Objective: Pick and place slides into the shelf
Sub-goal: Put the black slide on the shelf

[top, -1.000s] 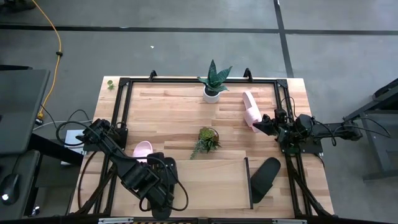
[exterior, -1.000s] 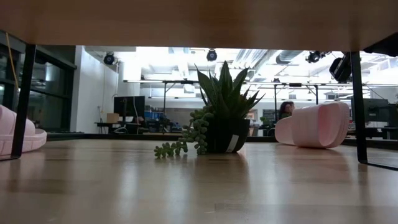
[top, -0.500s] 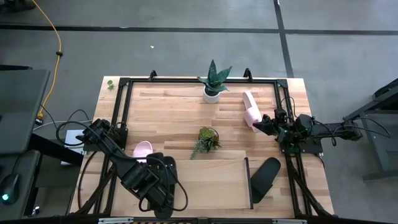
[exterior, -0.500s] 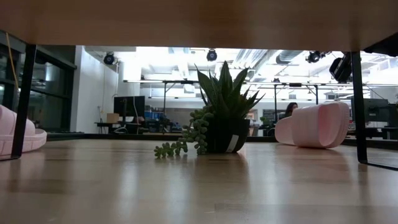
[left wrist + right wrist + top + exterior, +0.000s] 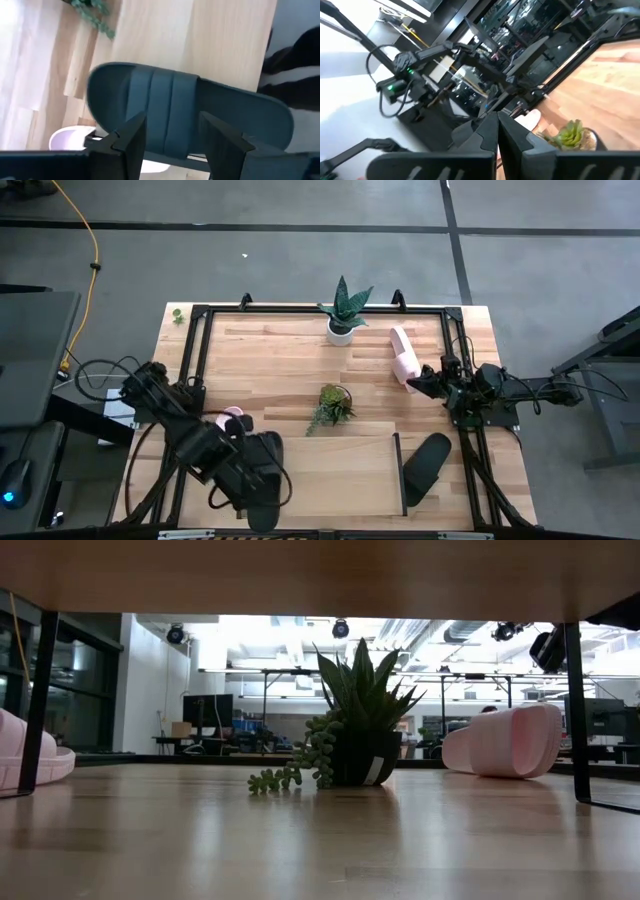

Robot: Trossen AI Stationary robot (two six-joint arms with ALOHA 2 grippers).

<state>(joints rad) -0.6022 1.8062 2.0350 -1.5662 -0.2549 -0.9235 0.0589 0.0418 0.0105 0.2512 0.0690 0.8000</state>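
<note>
So left gripper has its fingers spread on either side of a black slide, strap between them, though actual contact is hard to confirm from the wrist view; in the high view that gripper sits at the shelf's left end near the table's front edge, arm covering most of the slide; right gripper has fingers pressed together, holding nothing, at the right side of the table just beside a pink slide lying on its side. Slides counted: two black, the second just outside the shelf's right panel; two pink, the second by the left arm. Low view alone shows the pink slides at either edge and a trailing potted plant between; high view shows two plants, trailing one mid-table and a spiky one at the far edge.
</note>
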